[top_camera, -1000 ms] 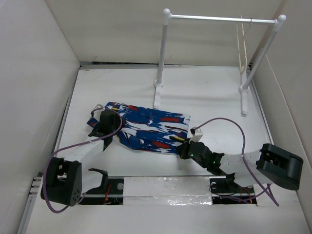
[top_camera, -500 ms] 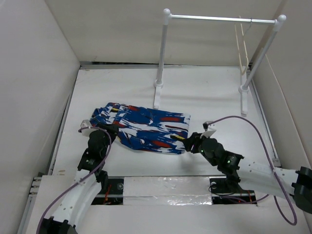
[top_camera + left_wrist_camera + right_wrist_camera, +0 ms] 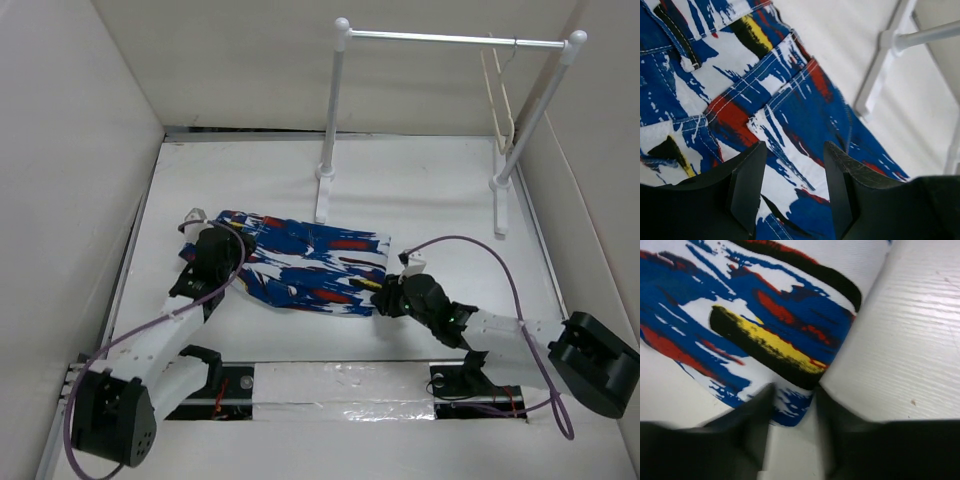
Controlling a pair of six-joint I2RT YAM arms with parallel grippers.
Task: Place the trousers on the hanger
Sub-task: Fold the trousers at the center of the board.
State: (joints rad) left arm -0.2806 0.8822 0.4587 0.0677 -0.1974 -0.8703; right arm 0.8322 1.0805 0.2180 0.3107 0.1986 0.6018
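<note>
In my right wrist view only the jaws are blurry. My right jaws are dark smudges at the bottom, standing apart, with the edge of the trousers (image 3: 765, 315) right at the gap. I cannot tell if they touch the cloth. In my left wrist view the trousers spill off the left and top edges, so I see only a piece. From above, my left arm covers the left end of the trousers (image 3: 300, 265). The hanger (image 3: 497, 90) is thin and pale against the wall, and hard to make out.

The trousers are bright blue with white, red, black and yellow splashes. Up close I see white stitching and a small belt loop. They lie flat in a neat bundle on the white surface (image 3: 420, 190), left of the middle of the top view.

Their long side runs from left to right, dipping a little toward the right. My left jaws are partly open just above the left part, gripping nothing.

The hanger hangs on the rack (image 3: 450, 40) at the upper right, beside the right post, well apart from the trousers.
</note>
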